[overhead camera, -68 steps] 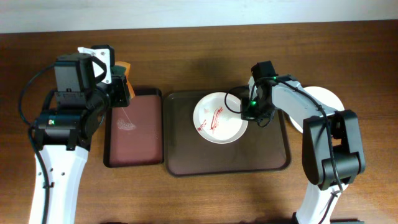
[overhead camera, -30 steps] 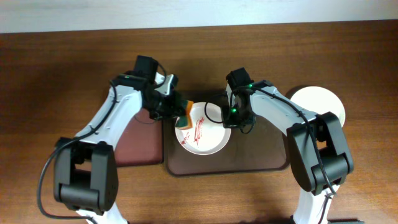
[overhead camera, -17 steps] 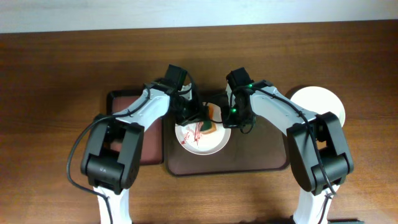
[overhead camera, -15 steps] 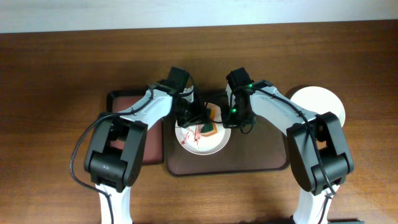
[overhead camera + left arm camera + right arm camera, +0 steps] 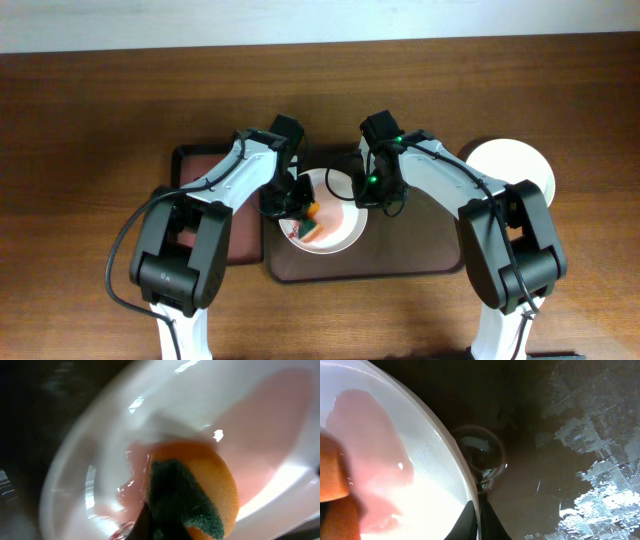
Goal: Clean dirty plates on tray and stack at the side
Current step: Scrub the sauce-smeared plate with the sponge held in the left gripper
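If the left tool, clenched on the sponge, presses hard, the plate beneath may slip from the right tool pinching its rim.

Obscured items: smaller tray, lying mostly hidden under the left arm; plate, its left portion sitting beneath the left gripper, its rim blurring in the left wrist view and running past the frame in both wrist views; sponge, being cut by both wrist pictures' edges; second plate, its left edge lying behind the right arm.
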